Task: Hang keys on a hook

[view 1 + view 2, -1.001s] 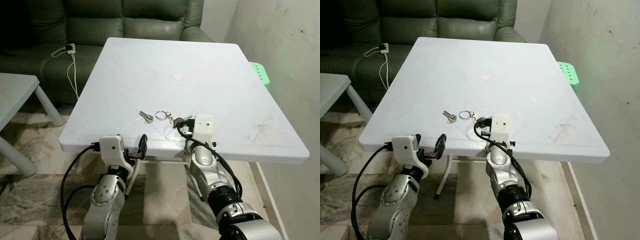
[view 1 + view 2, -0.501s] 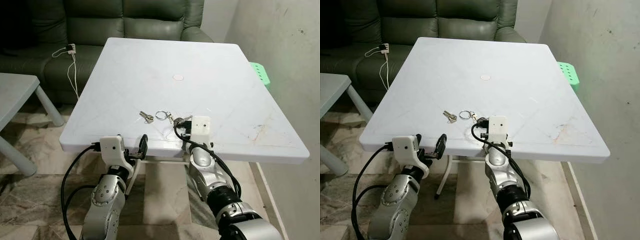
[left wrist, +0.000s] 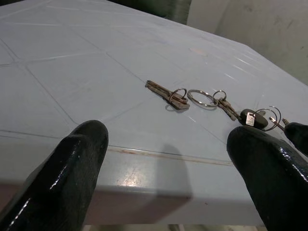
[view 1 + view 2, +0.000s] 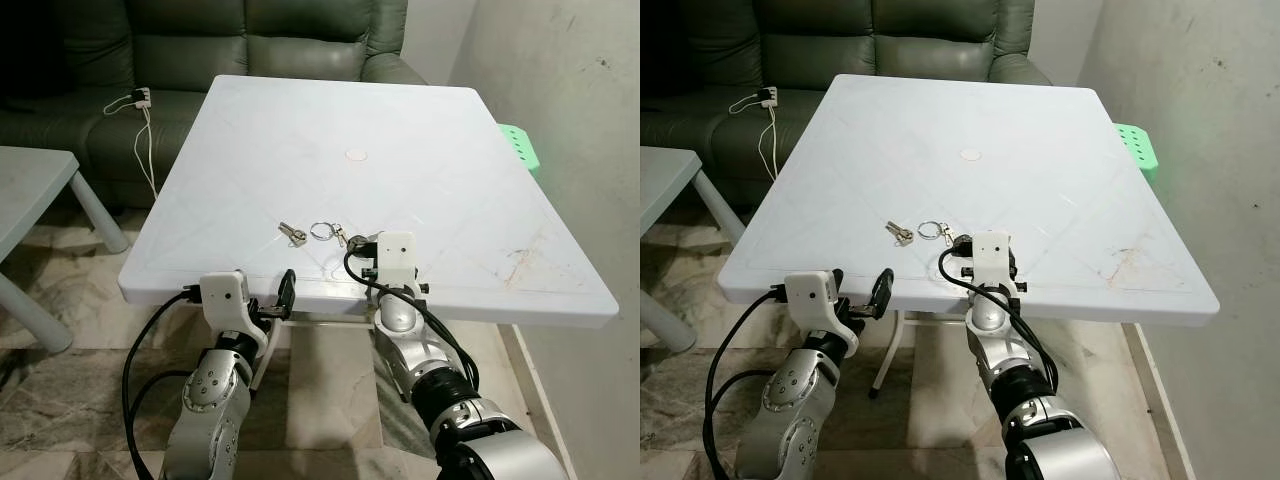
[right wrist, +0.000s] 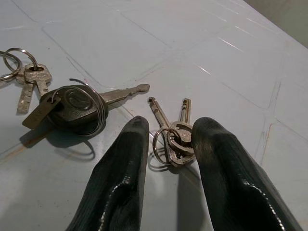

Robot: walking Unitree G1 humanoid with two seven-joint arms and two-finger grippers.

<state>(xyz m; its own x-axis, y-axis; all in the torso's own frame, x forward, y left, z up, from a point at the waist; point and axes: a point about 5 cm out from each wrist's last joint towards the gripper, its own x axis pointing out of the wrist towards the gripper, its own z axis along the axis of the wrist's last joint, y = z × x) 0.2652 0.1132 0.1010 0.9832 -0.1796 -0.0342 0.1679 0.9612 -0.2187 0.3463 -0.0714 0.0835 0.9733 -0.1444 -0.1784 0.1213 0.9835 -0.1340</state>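
Observation:
Several keys lie in a row near the front edge of the white table (image 4: 420,140): a small bunch (image 4: 292,234), a ring with keys (image 4: 325,231) and a black-headed key (image 4: 358,240). My right gripper (image 5: 171,127) rests low over the table just right of them. It is open by a narrow gap, and a small ring with two keys (image 5: 174,139) lies flat between its fingers (image 5: 125,163). The black-headed key (image 5: 72,108) lies just left of them. My left gripper (image 3: 168,144) hangs open at the table's front edge, facing the keys (image 3: 166,94).
A green sofa (image 4: 250,40) stands behind the table, with a charger and white cable (image 4: 140,100) on its seat. A grey side table (image 4: 30,190) is at the left. A green stool (image 4: 520,145) sits against the wall on the right.
My right gripper has turned a little in place. The left arm and the keys have not moved.

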